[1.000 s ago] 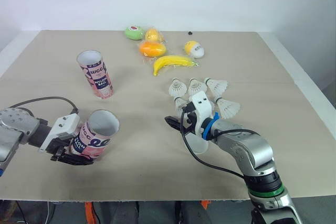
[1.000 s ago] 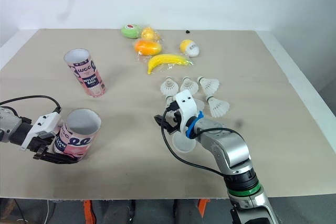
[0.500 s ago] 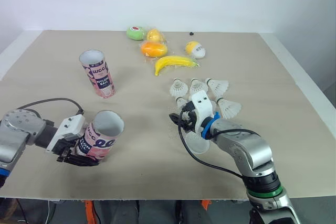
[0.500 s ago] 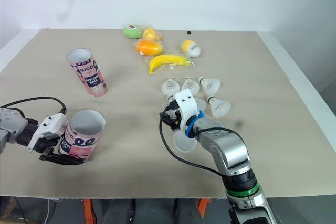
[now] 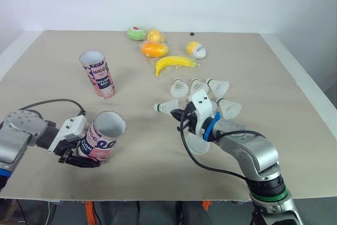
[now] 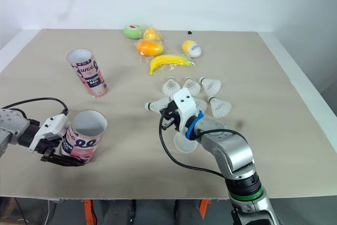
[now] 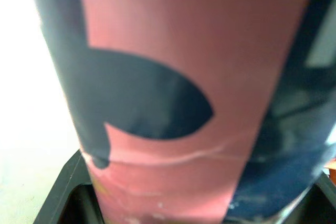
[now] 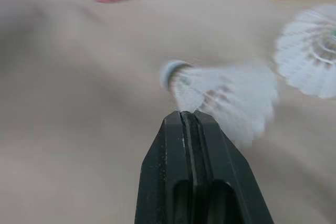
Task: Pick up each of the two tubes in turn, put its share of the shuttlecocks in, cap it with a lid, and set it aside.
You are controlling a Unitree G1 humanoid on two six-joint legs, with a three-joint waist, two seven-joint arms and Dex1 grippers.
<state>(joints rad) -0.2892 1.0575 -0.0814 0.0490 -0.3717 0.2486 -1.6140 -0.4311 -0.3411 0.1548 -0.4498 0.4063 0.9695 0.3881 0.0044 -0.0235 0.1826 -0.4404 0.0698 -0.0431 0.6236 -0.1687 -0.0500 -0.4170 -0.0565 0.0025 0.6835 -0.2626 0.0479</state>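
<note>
The left gripper is clamping the base of 1 pink tube at the near left of the table. Its 2 black fingers are pressing against opposite sides of the tube, which is leaning with its open mouth facing up and toward the right arm. The 2nd tube is standing open farther back on the left, well apart from both grippers. The right gripper is sitting near the table's middle with its fingers pressed together on the skirt edge of 1 shuttlecock. That shuttlecock is lying sideways just ahead of the fingertips, its cork pointing toward the pink tube. 5 other shuttlecocks are resting just behind the right gripper. A translucent lid is lying under the right wrist.
</note>
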